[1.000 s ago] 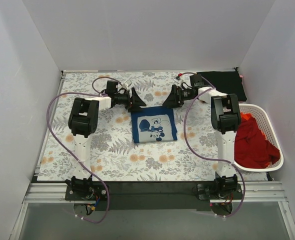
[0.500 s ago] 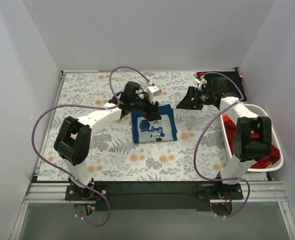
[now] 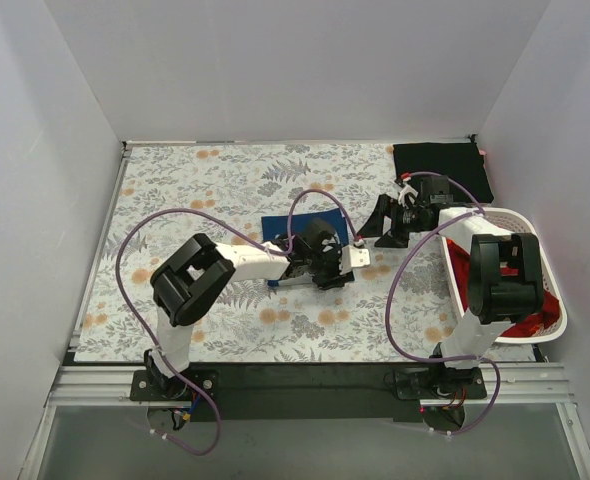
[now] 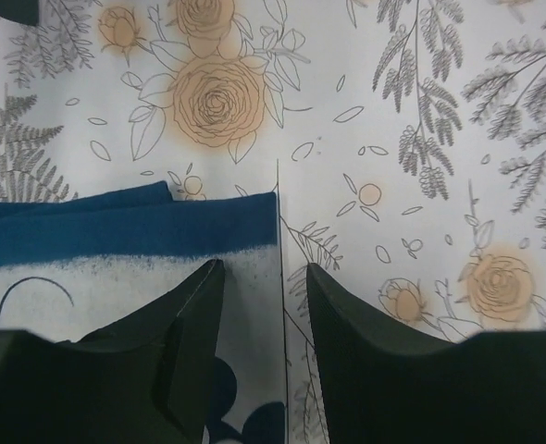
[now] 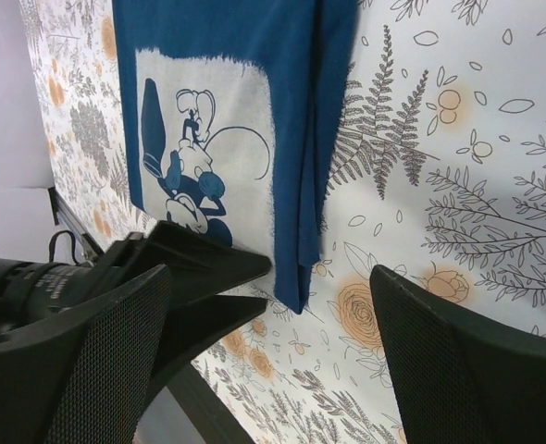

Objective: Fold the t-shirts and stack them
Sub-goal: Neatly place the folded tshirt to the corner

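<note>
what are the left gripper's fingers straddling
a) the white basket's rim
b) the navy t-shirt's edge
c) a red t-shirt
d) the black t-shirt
b: the left wrist view shows the left gripper with one finger over the navy t-shirt and the other over the floral table cover.

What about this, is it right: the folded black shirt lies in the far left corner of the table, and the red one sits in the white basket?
Not quite. The top external view shows the folded black shirt in the far right corner, not the left. The red one does sit in the white basket.
</note>
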Controlling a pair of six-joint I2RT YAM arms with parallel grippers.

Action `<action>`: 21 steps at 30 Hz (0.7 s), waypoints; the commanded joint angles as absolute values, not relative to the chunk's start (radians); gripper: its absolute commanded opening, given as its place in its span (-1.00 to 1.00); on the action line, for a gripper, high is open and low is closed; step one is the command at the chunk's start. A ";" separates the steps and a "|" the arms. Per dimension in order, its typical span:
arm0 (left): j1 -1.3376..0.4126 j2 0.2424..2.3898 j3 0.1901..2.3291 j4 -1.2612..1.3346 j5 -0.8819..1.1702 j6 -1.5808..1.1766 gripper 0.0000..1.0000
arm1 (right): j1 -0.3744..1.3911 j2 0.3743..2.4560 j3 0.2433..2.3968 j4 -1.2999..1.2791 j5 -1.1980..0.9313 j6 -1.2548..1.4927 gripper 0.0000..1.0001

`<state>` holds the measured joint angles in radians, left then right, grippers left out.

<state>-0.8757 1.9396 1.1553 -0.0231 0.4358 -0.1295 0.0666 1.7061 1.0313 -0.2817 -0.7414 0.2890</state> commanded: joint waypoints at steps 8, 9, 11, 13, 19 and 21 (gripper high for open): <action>-0.902 2.026 1.203 0.051 0.414 -0.008 -0.23 | 0.031 1.663 1.005 -0.262 -0.759 0.295 0.86; -0.905 2.028 1.203 0.049 0.420 -0.006 -0.27 | 0.029 1.660 0.996 -0.261 -0.761 0.296 0.86; -0.905 2.033 1.201 0.038 0.426 -0.006 -0.36 | 0.029 1.658 0.982 -0.255 -0.768 0.304 0.84; -0.905 2.029 1.195 0.028 0.437 -0.003 -0.59 | 0.029 1.658 0.957 -0.236 -0.779 0.328 0.84; -0.904 1.977 1.184 0.018 0.468 -0.015 -0.96 | 0.029 1.698 0.872 -0.086 -0.831 0.416 0.84; -0.900 1.962 1.190 0.018 0.482 -0.037 -1.00 | 0.031 1.716 0.850 -0.014 -0.839 0.474 0.83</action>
